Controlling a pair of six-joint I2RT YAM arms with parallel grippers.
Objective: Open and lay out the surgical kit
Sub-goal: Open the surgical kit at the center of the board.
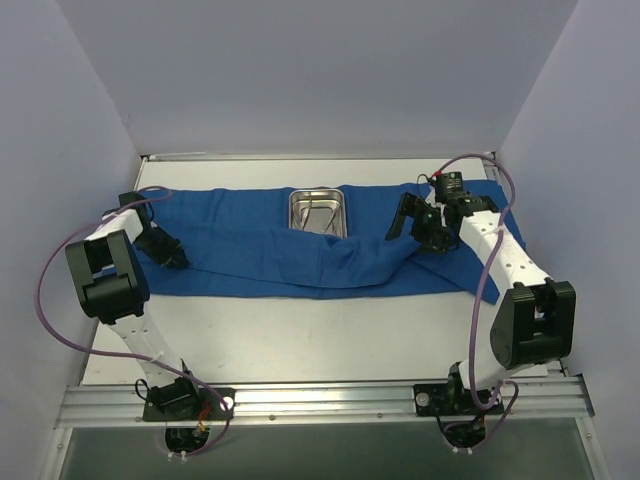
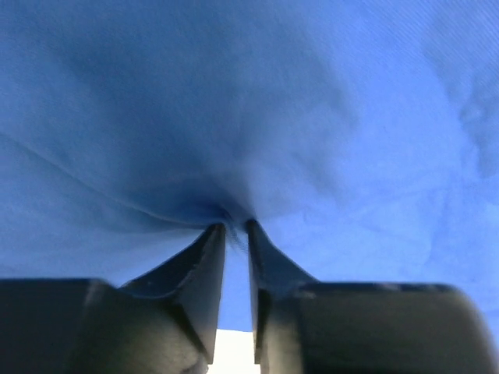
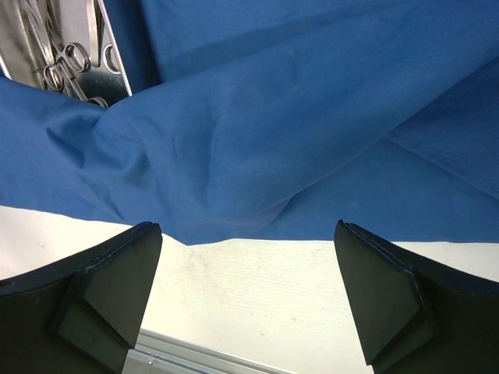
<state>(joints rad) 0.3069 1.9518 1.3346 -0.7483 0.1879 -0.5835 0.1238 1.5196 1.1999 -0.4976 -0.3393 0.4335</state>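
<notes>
Blue wrap (image 1: 250, 255) lies across the counter (image 1: 300, 340), with a fold bunched up against the steel tray (image 1: 318, 212) at 12 o'clock. The tray holds the ring-handled scissors (image 3: 66, 66). Left fingers (image 2: 207, 265) at 9 are pinched on a pucker of cloth, I'd guess to drag that flap flat. Right fingers (image 3: 117, 273) at 3 hang wide open over the wrap's near edge, holding nothing.

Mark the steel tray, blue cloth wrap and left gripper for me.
steel tray (image 1: 295, 212): top external view, left rim.
blue cloth wrap (image 1: 240, 250): top external view, flat stretch left of the tray.
left gripper (image 2: 235, 226): left wrist view, midway between its fingertips, at the puckered cloth.
</notes>
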